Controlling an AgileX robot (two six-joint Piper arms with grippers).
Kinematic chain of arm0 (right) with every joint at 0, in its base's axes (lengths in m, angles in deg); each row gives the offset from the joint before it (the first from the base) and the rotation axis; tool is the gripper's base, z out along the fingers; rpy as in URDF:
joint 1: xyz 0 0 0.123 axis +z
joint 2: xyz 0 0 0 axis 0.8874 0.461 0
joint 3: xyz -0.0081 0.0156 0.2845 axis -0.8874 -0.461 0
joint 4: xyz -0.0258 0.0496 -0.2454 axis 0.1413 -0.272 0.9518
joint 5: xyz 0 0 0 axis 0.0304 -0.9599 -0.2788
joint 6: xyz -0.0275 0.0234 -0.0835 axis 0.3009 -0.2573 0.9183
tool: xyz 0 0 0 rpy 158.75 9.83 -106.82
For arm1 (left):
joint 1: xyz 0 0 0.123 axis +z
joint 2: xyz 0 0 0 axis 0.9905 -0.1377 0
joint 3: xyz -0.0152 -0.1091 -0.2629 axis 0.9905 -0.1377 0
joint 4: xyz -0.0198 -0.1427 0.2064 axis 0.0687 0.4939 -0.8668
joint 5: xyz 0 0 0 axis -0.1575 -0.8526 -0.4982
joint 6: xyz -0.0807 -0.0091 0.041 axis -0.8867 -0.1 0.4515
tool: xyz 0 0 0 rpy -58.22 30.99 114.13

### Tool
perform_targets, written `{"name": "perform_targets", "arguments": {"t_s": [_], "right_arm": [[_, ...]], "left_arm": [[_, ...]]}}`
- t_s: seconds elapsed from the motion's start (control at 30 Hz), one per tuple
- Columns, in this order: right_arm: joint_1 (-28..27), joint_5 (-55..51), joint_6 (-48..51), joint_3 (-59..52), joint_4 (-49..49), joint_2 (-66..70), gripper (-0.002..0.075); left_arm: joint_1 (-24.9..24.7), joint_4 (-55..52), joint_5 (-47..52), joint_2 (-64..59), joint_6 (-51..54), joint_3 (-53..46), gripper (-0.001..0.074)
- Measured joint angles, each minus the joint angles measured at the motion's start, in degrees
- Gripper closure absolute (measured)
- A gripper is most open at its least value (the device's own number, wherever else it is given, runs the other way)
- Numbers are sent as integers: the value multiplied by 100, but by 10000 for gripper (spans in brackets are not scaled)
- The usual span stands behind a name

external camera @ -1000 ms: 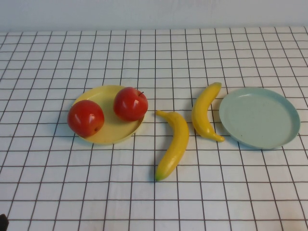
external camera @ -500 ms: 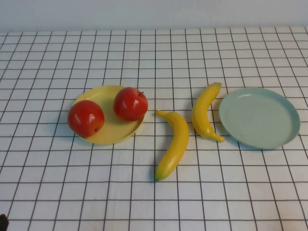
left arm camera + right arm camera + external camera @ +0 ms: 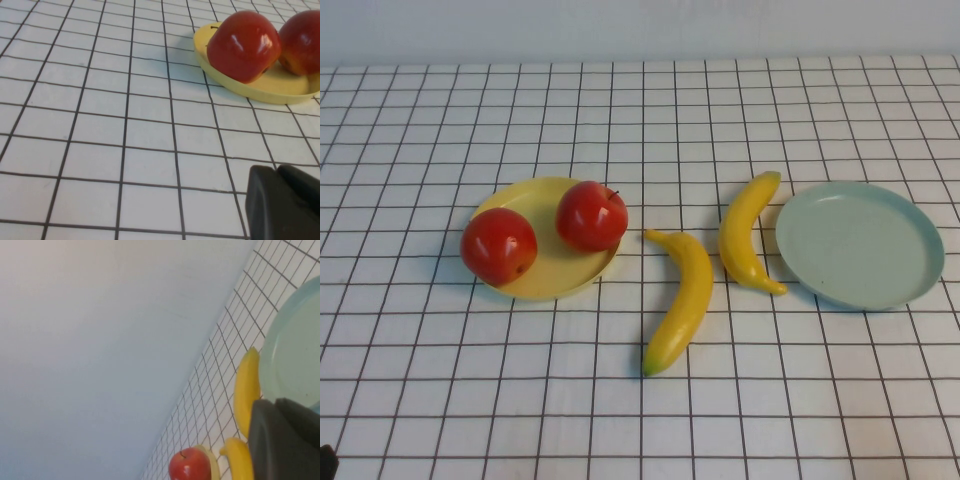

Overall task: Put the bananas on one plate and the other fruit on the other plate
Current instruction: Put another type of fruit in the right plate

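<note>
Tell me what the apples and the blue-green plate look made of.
The apples look like glossy plastic replicas, with sharp highlights on smooth red skin. The blue-green plate looks like matte, faintly speckled plastic, though possibly melamine. Neither claw touches them.

A: In the high view, both arms are staying out of the picture. Only a dark scrap (image 3: 326,462) is showing at the near left corner, too small to tell what it is.

B: And in the wrist views?

A: The left gripper (image 3: 284,204) is being cut by the picture's edge; I cannot tell its fingers. The far apple (image 3: 302,42) is also being cut by the edge.

B: And the right one?

A: The right gripper (image 3: 286,440) is covering part of a banana (image 3: 240,460) and the blue plate (image 3: 292,360), and the edge is cutting both.
</note>
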Motion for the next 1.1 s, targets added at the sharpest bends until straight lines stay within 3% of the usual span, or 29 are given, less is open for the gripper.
{"name": "perform_targets", "arguments": {"t_s": [0.17,0.27,0.37,0.57,0.7,0.93,1.1], "right_arm": [[0,-329,986,96,-348,0,742],[0,-752,1864,737,-165,263,742],[0,-1455,2418,1784,677,1190,742],[0,-4324,2614,4306,3110,3990,742],[52,-5818,2627,5716,3963,5709,742],[1107,-6366,2275,7457,5313,8237,742],[1659,-6366,2170,8725,5267,9737,742]], "left_arm": [[0,0,0,0,0,0,739],[0,0,0,0,0,0,739],[0,0,0,0,0,0,739],[0,0,0,0,0,0,739],[0,0,0,0,0,0,739],[0,0,0,0,0,0,739],[0,0,0,0,0,0,739]]}}
